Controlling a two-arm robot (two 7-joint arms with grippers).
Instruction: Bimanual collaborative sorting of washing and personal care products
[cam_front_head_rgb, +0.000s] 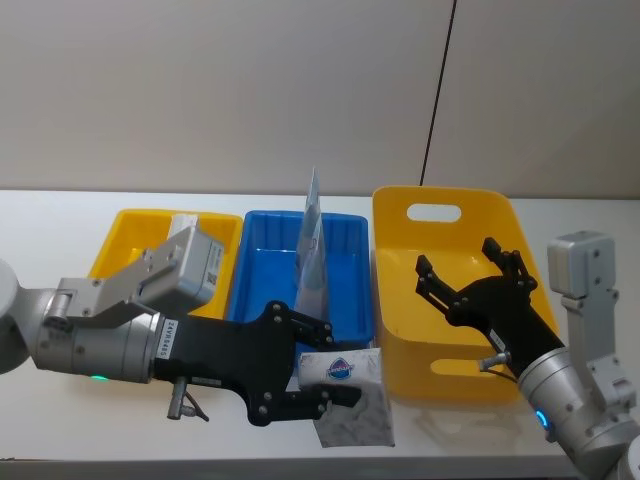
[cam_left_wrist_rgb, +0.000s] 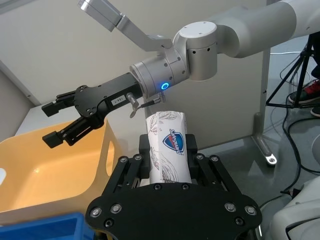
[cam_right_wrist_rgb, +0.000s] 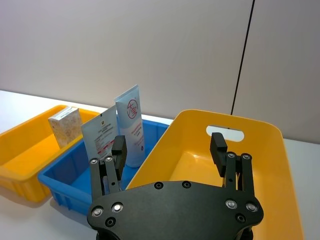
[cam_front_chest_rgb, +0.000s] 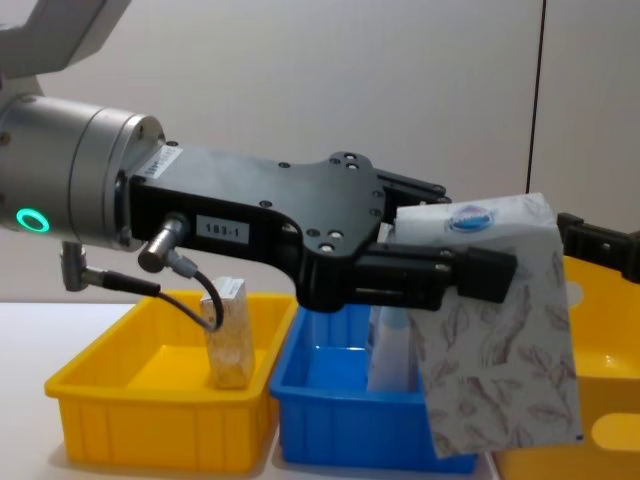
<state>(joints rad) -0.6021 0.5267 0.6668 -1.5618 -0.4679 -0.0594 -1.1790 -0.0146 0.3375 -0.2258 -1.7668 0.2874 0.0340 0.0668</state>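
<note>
While L gripper (cam_front_head_rgb: 331, 362) pinches a leaf-print pack (cam_front_head_rgb: 352, 405) lower centre, R gripper (cam_front_head_rgb: 458, 262) hangs spread over the right yellow bin (cam_front_head_rgb: 440, 383); pouches (cam_front_head_rgb: 314, 255) already in blue bin (cam_front_head_rgb: 260, 287), pack pending.

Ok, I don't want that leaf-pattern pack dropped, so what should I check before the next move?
1. Left claw shut on the leaf-pattern pack: ok.
2. Grip secure: cannot tell; the pack hangs tilted, mostly outside the claw.
3. Right claw open: ok.
4. Right claw over the large yellow bin: ok.
5. The two claws apart, not touching: ok.
</note>
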